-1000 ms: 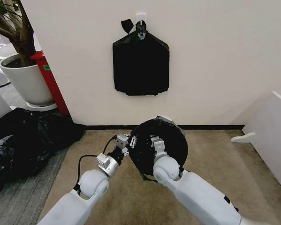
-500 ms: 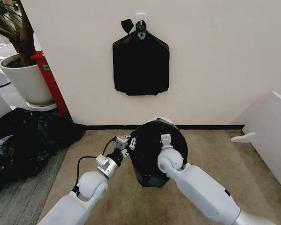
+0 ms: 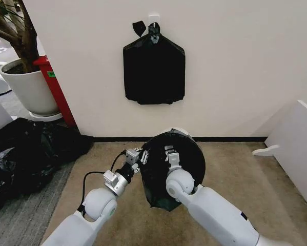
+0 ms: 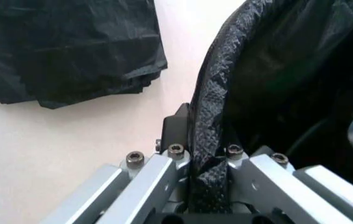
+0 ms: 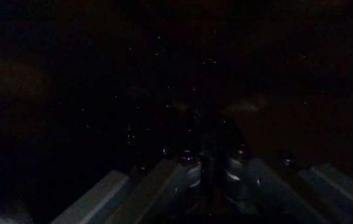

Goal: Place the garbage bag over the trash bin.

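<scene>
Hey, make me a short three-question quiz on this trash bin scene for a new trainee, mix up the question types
1. True or false: the left gripper is shut on the garbage bag where it wraps the rim of the trash bin.
2. The right gripper is: A) parked beside the plant pot; B) inside the bag's open mouth; C) holding the black bundle on the wall.
3. Fill in: the trash bin stands on the ____ against the wall.

Key: 1 true. 2 B. 3 carpet.
</scene>
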{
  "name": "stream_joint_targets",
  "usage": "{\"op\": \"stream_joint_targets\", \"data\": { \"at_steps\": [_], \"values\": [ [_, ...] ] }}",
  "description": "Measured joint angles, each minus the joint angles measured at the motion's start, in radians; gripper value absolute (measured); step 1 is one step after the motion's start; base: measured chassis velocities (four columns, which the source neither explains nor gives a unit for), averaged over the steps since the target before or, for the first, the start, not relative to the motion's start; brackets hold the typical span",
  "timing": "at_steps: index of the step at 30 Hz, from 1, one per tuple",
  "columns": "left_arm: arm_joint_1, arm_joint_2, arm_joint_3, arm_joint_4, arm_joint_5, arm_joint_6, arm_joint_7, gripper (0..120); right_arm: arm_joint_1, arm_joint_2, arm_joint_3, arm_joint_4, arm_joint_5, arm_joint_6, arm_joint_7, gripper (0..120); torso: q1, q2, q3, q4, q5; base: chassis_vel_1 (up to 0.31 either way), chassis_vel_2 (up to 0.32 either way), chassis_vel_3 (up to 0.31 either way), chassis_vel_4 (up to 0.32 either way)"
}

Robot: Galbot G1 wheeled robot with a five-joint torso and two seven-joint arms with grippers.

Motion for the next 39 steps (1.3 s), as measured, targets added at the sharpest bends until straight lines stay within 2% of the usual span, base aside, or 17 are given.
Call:
{"op": "stream_joint_targets", "data": {
  "at_steps": [4,8,12,16,24,28,32,35,39],
  "values": [
    [0.002,0.0,-0.002,-0.002,-0.002,0.0,0.001,1,-0.005,-0.012,0.009,-0.002,-0.017,-0.061,0.038,0,0.0,0.0,0.0,0.0,0.0,0.0,0.0,0.0,0.0],
    [-0.007,0.001,0.0,0.002,-0.006,0.001,0.001,1,-0.017,-0.02,0.014,0.021,-0.044,-0.066,0.036,0,0.0,0.0,0.0,-0.0001,0.0,0.0,0.0,0.0,0.0],
    [-0.02,0.004,0.002,0.013,-0.012,0.002,-0.003,1,-0.022,-0.017,0.01,0.061,-0.051,0.03,-0.038,0,0.0,0.0,0.0,0.0001,0.0,0.0,0.0,0.0,0.0],
    [-0.024,0.002,0.005,0.016,-0.017,0.002,-0.003,1,-0.017,-0.009,-0.003,0.057,-0.043,0.078,-0.076,0,0.0,0.0,0.0,0.0002,-0.0001,0.0,0.0,0.0,0.0],
    [-0.034,0.004,0.003,0.016,-0.038,0.0,-0.003,1,-0.03,-0.008,-0.026,0.036,-0.009,-0.055,0.024,0,0.0,0.0,0.0,-0.0001,0.0,0.0,0.0,0.0,0.0],
    [-0.037,0.001,0.004,0.017,-0.039,0.0,-0.003,1,-0.028,-0.009,-0.025,0.025,-0.05,-0.065,0.03,0,0.0,0.0,0.0,0.0,0.0001,0.0,0.0,0.0,0.0],
    [-0.042,-0.002,0.008,0.023,-0.038,-0.003,-0.004,1,-0.015,-0.011,-0.016,0.043,-0.082,-0.017,-0.009,0,0.0,0.0,0.0,0.0,0.0,0.0,0.0,0.0,0.0],
    [-0.047,-0.003,0.014,0.026,-0.037,-0.003,-0.003,1,0.01,-0.014,-0.015,0.044,-0.108,0.072,-0.083,0,0.0,0.0,0.0,0.0,0.0001,0.0,0.0,0.0,0.0],
    [-0.048,-0.007,0.019,0.028,-0.034,-0.003,-0.001,1,0.044,-0.013,-0.016,0.027,-0.105,0.093,-0.105,0,0.0,0.0,0.0,0.0001,0.0,0.0,0.0,0.0,0.0]
  ]
}}
